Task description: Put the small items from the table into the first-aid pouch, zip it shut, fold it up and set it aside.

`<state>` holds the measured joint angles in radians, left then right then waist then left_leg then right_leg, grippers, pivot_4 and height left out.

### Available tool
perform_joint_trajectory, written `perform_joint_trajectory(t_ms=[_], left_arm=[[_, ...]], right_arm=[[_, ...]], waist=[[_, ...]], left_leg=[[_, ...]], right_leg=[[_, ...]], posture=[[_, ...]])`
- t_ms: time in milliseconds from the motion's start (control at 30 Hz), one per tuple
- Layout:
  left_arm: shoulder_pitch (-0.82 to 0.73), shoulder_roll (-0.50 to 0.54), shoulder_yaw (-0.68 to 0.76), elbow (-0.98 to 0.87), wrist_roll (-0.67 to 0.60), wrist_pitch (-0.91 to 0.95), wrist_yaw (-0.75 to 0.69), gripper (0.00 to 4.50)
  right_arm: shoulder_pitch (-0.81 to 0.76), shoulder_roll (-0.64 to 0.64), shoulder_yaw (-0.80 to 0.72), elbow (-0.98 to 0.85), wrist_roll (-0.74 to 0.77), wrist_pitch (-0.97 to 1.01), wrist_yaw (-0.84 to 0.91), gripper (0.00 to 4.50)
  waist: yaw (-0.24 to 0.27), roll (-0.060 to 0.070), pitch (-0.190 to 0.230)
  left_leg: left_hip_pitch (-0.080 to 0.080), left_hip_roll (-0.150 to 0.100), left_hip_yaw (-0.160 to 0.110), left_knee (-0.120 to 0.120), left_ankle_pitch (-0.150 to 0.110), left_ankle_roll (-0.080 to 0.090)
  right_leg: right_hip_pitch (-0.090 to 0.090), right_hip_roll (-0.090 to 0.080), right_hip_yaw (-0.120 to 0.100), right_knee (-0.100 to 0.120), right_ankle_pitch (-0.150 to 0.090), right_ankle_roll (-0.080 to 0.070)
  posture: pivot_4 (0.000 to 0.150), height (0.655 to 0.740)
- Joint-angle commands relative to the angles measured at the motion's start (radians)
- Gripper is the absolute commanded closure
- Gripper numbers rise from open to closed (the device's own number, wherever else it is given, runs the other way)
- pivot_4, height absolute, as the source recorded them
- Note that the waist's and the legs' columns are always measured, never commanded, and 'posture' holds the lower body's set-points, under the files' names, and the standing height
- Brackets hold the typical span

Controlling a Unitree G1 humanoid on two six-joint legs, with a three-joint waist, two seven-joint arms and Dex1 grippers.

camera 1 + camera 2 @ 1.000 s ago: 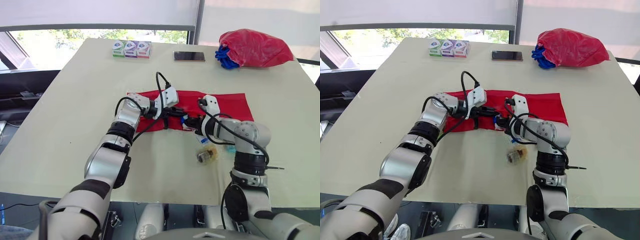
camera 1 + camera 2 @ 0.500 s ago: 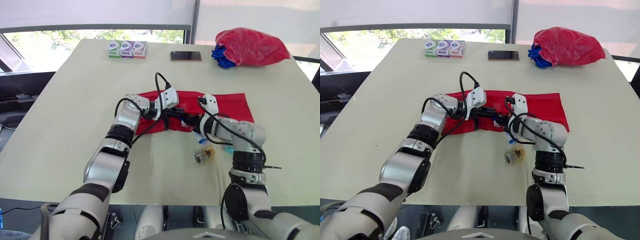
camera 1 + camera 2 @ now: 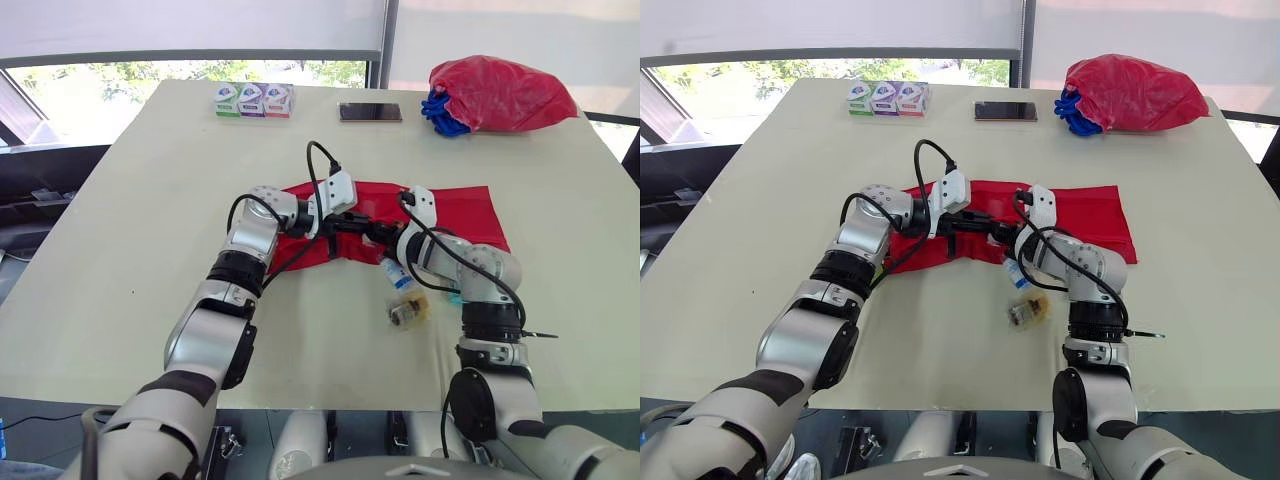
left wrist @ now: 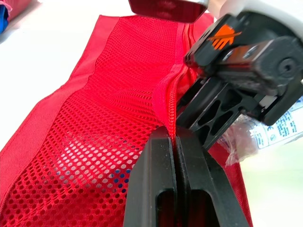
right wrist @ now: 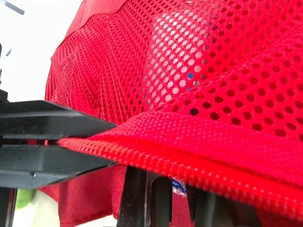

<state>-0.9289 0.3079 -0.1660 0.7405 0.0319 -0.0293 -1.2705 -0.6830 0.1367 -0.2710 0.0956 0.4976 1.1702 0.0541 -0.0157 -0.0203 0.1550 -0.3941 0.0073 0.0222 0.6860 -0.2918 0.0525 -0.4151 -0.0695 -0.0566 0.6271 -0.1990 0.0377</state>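
The red mesh first-aid pouch (image 3: 452, 210) lies flat in the middle of the table. My left gripper (image 4: 176, 137) is shut on the pouch's raised zipper edge (image 4: 171, 101), lifting it a little. My right gripper (image 3: 380, 236) meets it from the right, its tip tucked under that lifted edge (image 5: 199, 146), with mesh draped over it. A small tube with a blue-and-white label (image 3: 396, 273) lies on the table just in front of the right gripper. A clear packet holding small items (image 3: 410, 312) lies nearer to me. A small teal item (image 3: 458, 297) is beside my right forearm.
Three small boxes (image 3: 253, 99) stand in a row at the table's far edge. A dark phone (image 3: 370, 112) lies to their right. A red plastic bag (image 3: 500, 93) with blue gloves (image 3: 445, 112) beside it sits at the far right.
My right gripper has slid left and slightly away from me, going under the pouch edge beside the left gripper. The left gripper keeps its hold. The camera shifted a little.
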Motion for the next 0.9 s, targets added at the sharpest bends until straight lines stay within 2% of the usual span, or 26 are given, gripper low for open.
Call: perform_joint_trajectory(t_ms=[33, 133, 167, 300, 600, 733, 833, 900], left_arm=[[0.037, -0.038, -0.08, -0.02, -0.002, 0.007, -0.08, 4.5], [0.02, -0.04, -0.072, 0.009, 0.007, -0.004, -0.054, 4.5], [0.01, -0.041, -0.067, 0.026, 0.01, -0.009, -0.04, 4.5], [-0.029, -0.04, -0.043, 0.097, 0.012, -0.033, -0.004, 4.5], [-0.099, -0.039, 0.009, 0.256, -0.012, -0.113, 0.008, 4.5], [-0.113, -0.04, 0.018, 0.291, -0.017, -0.127, -0.003, 4.5], [-0.118, -0.043, 0.023, 0.302, -0.021, -0.129, -0.014, 4.5], [-0.121, -0.046, 0.028, 0.305, -0.027, -0.124, -0.023, 4.5]], right_arm=[[-0.082, 0.063, 0.007, -0.033, 0.044, -0.064, 0.0, 4.49], [-0.069, 0.041, 0.042, -0.046, 0.045, -0.034, 0.016, 4.49], [-0.061, 0.033, 0.053, -0.056, 0.043, -0.023, 0.021, 3.64], [-0.017, -0.015, 0.118, -0.116, 0.024, 0.025, 0.049, 2.04], [0.055, -0.176, 0.25, -0.28, -0.001, 0.052, 0.129, 2.04], [0.077, -0.348, 0.389, -0.388, -0.052, -0.027, 0.235, 2.04], [0.094, -0.429, 0.451, -0.427, -0.074, -0.045, 0.271, 2.04], [0.104, -0.462, 0.483, -0.437, -0.099, -0.07, 0.282, 2.63]], waist=[[0.0, 0.0, 0.0], [0.0, 0.0, 0.0], [0.0, 0.0, 0.0], [0.003, 0.0, 0.0], [0.002, 0.0, 0.0], [0.003, 0.0, 0.0], [0.002, 0.0, 0.0], [0.002, 0.0, 0.0]], left_leg=[[0.0, 0.0, 0.0, 0.0, 0.0, 0.0], [0.0, 0.0, 0.0, 0.0, 0.0, 0.001], [0.0, 0.0, 0.0, 0.0, 0.0, 0.001], [0.0, 0.0, 0.0, 0.0, -0.001, 0.001], [-0.001, 0.0, 0.0, 0.0, -0.001, 0.001], [-0.002, -0.001, -0.001, 0.0, -0.001, 0.002], [-0.002, -0.001, -0.001, 0.0, -0.001, 0.002], [-0.002, 0.0, -0.001, 0.0, -0.001, 0.002]], right_leg=[[0.0, 0.0, 0.0, 0.0, 0.0, 0.0], [0.0, 0.0, 0.0, 0.0, 0.0, 0.0], [0.0, 0.0, 0.0, 0.0, 0.0, 0.0], [0.0, 0.0, 0.0, 0.0, 0.0, 0.0], [0.0, 0.0, -0.001, -0.001, 0.0, 0.0], [0.0, 0.0, -0.001, -0.001, 0.0, 0.0], [-0.001, 0.0, -0.001, -0.001, 0.0, 0.0], [-0.001, 0.0, -0.001, -0.001, 0.0, 0.0]], posture=[[0.15, 0.74], [0.15, 0.74], [0.15, 0.74], [0.15, 0.74], [0.15, 0.74], [0.15, 0.74], [0.15, 0.74], [0.15, 0.74]])
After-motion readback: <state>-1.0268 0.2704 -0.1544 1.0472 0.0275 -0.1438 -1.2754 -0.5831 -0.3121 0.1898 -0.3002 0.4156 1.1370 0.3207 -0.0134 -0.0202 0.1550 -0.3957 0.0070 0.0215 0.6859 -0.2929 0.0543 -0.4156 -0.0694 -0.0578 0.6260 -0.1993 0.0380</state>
